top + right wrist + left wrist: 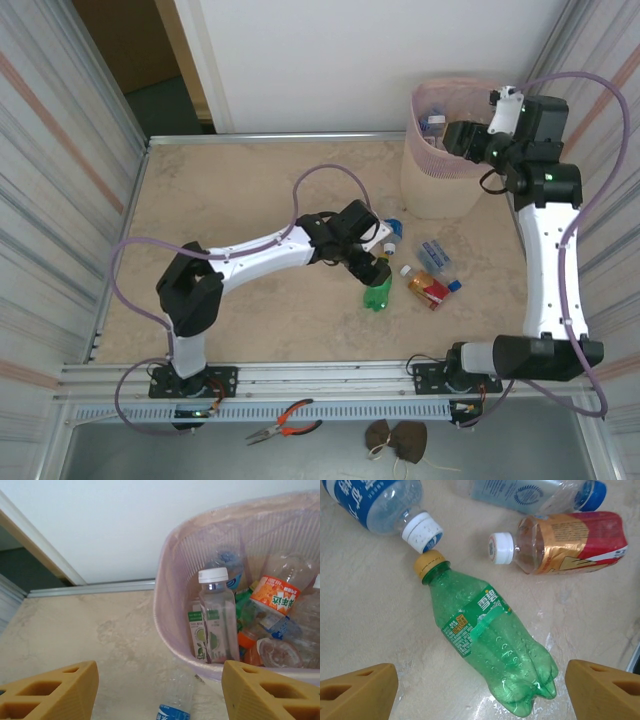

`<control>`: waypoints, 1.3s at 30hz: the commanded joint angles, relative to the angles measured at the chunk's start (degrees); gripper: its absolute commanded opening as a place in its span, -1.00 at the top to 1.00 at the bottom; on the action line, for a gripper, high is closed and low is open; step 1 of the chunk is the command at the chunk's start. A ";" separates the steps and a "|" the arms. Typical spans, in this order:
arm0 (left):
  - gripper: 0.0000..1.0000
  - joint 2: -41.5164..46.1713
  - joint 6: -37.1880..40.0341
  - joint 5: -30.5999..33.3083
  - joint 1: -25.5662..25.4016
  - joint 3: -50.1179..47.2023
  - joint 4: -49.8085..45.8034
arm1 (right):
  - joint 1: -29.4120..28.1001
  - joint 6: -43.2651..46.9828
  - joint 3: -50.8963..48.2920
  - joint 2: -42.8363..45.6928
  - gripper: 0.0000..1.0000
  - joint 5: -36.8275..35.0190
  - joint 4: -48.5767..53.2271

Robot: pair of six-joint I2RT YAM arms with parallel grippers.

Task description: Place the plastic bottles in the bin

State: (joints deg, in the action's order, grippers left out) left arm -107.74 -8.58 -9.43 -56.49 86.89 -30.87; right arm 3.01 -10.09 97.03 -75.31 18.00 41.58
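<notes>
We're seeing many bottles [217,615] lying in the bin [165,605], four lying on the table [250,180]. Left gripper [480,690] is hovering, jaws apart, over the green bottle [492,645]; right gripper [159,690], jaws apart, is hanging at the bin.

Left arm [250,252]: upper link leans forward from its base, white forearm runs out to my right, nearly level. Wrist bent down, left gripper [372,262] pointing at the surface. On the left wrist camera I see the left gripper [480,690] spread wide, tan fingers [357,690] at both lower corners.

Right arm [548,250]: stretched far forward, elbow high, wrist folded back to the left. Right gripper [462,138] held up high. On the right wrist camera its fingers [270,690] stand well apart, jaws open.
</notes>
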 commanded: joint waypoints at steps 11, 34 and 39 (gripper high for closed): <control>-0.73 -4.63 -7.52 1.56 -2.02 2.49 -2.28 | -2.05 -1.16 -2.39 6.54 -0.31 -0.14 -0.19; -0.71 -10.27 -8.61 1.89 -2.22 1.87 -2.48 | -4.19 -0.99 -2.66 6.62 -0.32 -1.20 0.34; -0.68 -10.68 -8.48 2.24 -2.22 1.70 -2.80 | -4.38 -0.90 -2.37 6.55 -0.32 -1.29 0.51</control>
State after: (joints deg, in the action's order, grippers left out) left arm -117.47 -16.78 -7.86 -58.26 87.90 -32.16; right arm -1.02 -10.11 94.45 -69.60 17.52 41.82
